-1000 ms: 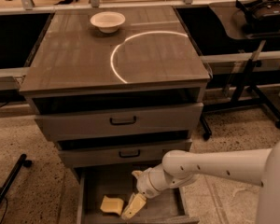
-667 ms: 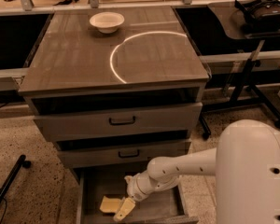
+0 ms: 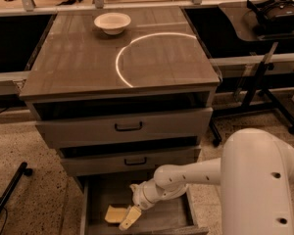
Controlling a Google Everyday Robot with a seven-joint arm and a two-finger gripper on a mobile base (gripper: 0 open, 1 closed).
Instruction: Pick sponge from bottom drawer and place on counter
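Gripper [image 3: 129, 219], two-finger type, on a white arm [image 3: 188, 174]: reached down into the open bottom drawer [image 3: 172, 215], its tip lowered at the right edge of the sponge [image 3: 113, 213]; it was fully parted, not closed on anything; whether it touched the sponge could not be told. Sponge, pale yellow, small block: lay on the wood-grain floor of the bottom drawer, left of centre. Bottom drawer: pulled out toward the near side, lowest of three. Middle drawer [image 3: 103, 163] and top drawer [image 3: 78, 130], each with a black bar handle: both stood slightly ajar above it. Counter [image 3: 78, 62], glossy grey-brown: bore a bright white arc mark [image 3: 118, 58] right of centre and a cream bowl [image 3: 112, 22] upright at its far side. Robot body [image 3: 262, 185], large and white: stood near right of the cabinet. Black headset [image 3: 277, 11]: rested on a side table [image 3: 235, 28] at the far right.
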